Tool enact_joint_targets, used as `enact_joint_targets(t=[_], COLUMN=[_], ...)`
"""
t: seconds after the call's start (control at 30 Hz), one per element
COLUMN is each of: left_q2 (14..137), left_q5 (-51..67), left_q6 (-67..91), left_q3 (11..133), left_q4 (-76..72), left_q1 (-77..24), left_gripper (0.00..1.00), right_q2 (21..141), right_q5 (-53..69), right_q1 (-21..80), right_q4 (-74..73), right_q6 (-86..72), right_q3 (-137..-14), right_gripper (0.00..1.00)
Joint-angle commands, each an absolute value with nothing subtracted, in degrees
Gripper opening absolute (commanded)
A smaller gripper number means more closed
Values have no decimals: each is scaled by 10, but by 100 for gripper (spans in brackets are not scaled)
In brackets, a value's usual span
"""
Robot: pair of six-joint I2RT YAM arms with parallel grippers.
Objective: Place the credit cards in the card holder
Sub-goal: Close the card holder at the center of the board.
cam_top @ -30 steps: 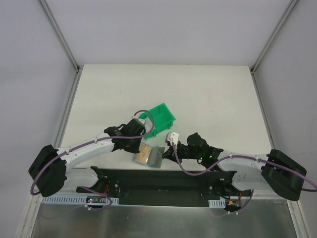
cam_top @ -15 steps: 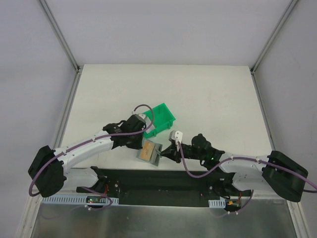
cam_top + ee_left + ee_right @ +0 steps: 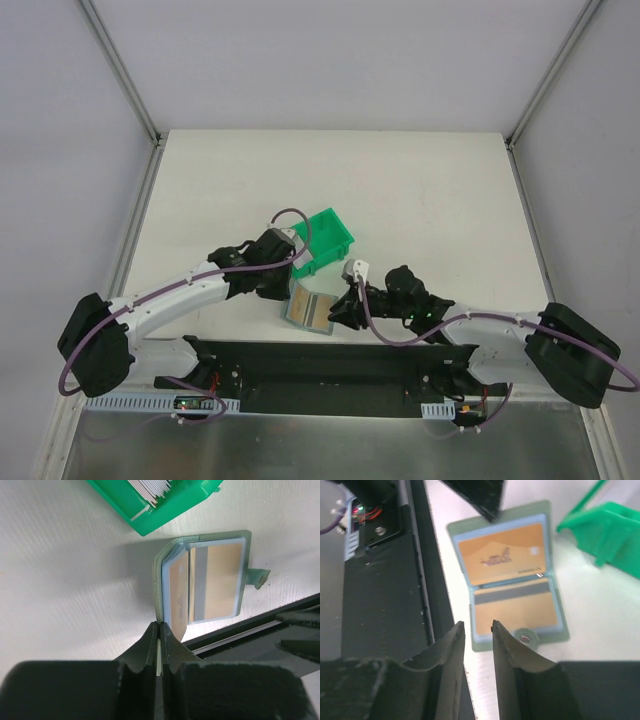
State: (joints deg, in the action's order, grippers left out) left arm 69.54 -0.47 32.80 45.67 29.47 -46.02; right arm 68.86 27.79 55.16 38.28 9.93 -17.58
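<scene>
The card holder [image 3: 308,309] lies open near the table's front edge, between the two grippers. It holds two tan-orange credit cards, one [image 3: 500,555] in the far leaf and one [image 3: 515,612] in the near leaf. My left gripper [image 3: 159,625] is shut on the edge of one leaf of the card holder [image 3: 200,580] and holds that leaf raised on edge. My right gripper [image 3: 477,626] is a little open and empty, just above the near edge of the holder by its clasp [image 3: 526,638]. More whitish credit cards [image 3: 150,487] stand in the green bin.
The bright green plastic bin [image 3: 322,240] stands just behind the card holder, close to the left wrist. The black base plate [image 3: 320,360] of the arms runs along the front edge, right beside the holder.
The left gripper has shifted right with the holder's leaf, and the holder has moved slightly right. The right gripper has opened a little at the holder's right side.
</scene>
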Motion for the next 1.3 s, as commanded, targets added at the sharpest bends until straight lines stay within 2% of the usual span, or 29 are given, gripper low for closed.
enact_joint_targets(t=[0.0,0.17,0.4,0.57,0.83,1.27], left_q2=[675,682,692,691,689,687], left_q5=[-1,-1,-1,-2,-6,-16], left_q6=[355,386,421,432,430,438], left_q3=[473,476,482,483,479,481], left_q4=[301,301,301,301,301,301], left_q1=[-457,-461,-464,-467,-468,-468], left_gripper=[0,0,0,0,0,0], right_q2=[630,634,766,864,917,881], right_q5=[167,55,8,7,-18,-47], right_q1=[538,540,571,598,609,607], right_q4=[291,41,-139,-203,-265,-261], right_q6=[55,-46,-94,-84,-69,-99], right_q3=[-197,-324,-505,-579,-606,-535], right_gripper=[33,36,36,34,31,29])
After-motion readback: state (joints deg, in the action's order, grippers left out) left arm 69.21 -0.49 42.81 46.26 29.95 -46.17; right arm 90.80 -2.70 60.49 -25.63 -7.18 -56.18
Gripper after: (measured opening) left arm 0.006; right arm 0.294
